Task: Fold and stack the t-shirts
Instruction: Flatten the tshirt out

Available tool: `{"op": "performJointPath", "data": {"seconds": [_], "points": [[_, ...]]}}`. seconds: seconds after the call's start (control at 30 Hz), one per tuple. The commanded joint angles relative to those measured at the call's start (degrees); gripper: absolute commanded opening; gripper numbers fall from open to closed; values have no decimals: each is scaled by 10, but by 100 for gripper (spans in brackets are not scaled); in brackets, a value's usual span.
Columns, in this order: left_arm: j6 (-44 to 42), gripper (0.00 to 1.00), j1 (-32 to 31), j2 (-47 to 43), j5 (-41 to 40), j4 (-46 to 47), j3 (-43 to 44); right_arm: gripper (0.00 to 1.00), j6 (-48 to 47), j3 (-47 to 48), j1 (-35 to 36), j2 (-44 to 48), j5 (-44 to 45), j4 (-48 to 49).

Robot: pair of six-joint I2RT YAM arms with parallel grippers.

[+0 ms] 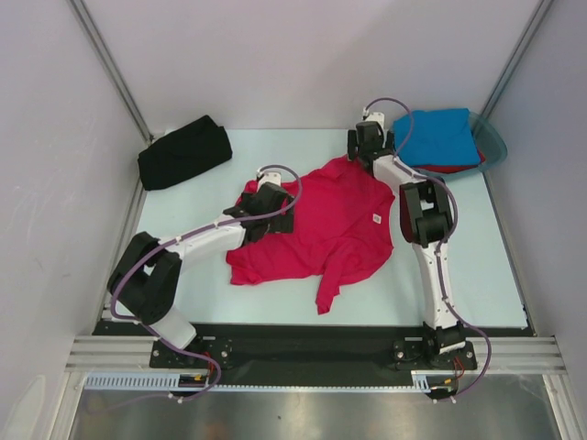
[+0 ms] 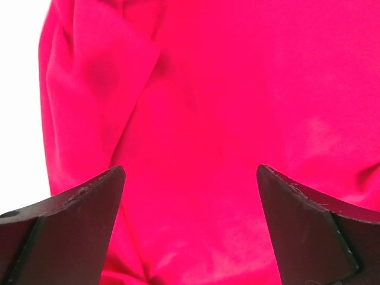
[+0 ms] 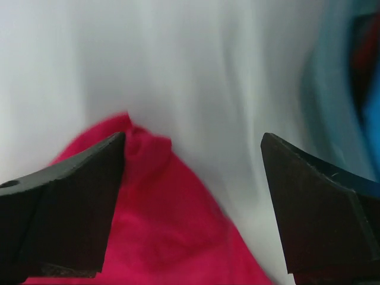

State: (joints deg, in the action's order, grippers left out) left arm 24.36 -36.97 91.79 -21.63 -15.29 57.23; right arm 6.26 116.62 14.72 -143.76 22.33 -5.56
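One rumpled crimson-pink t-shirt (image 1: 323, 229) on table (image 1: 275, 154)

White-and-black arms (image 1: 209, 238), lilac cables (image 1: 447, 273)

Centre: spread shirt (image 1: 321, 229) on the counter (image 1: 477, 266).
Far left: folded shirt (image 1: 183, 153), well apart from it.
Far right: tub (image 1: 495, 139) holding stacked shirts (image 1: 440, 136).
Spread shirt's left edge: left pincer (image 1: 275, 218) above it.
Spread shirt's far edge: right pincer (image 1: 360, 154) above it, beside the tub.
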Motion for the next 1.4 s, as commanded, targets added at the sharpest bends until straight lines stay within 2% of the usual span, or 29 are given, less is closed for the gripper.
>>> {"op": "performJointPath", "data": {"seconds": [0.0,0.13,0.3,0.37,0.5,0.63,0.67,0.9,1.27,1.37], "points": [[-41,100,3,9,2,90,45,100,-61,-54,19,149,69,113],[-75,100,10,84,-27,107,102,100,-71,-102,37,233,74,73],[-97,100,23,197,-131,11,238,100,-35,-175,54,357,34,28],[-99,99,31,231,-149,-16,260,100,-21,-225,59,396,29,23],[-94,99,49,241,-175,-24,268,100,-13,-305,73,500,14,23],[-90,96,57,246,-223,-54,281,100,-8,-357,85,560,15,16],[-85,95,57,247,-243,-65,284,100,-7,-364,87,567,18,13],[-76,84,59,257,-235,-72,285,100,-6,-389,91,596,27,-6],[-39,83,67,269,-185,-79,271,99,-3,-399,91,603,21,-14],[-33,77,72,283,-176,-84,278,100,-3,-401,91,604,20,-12]]}}
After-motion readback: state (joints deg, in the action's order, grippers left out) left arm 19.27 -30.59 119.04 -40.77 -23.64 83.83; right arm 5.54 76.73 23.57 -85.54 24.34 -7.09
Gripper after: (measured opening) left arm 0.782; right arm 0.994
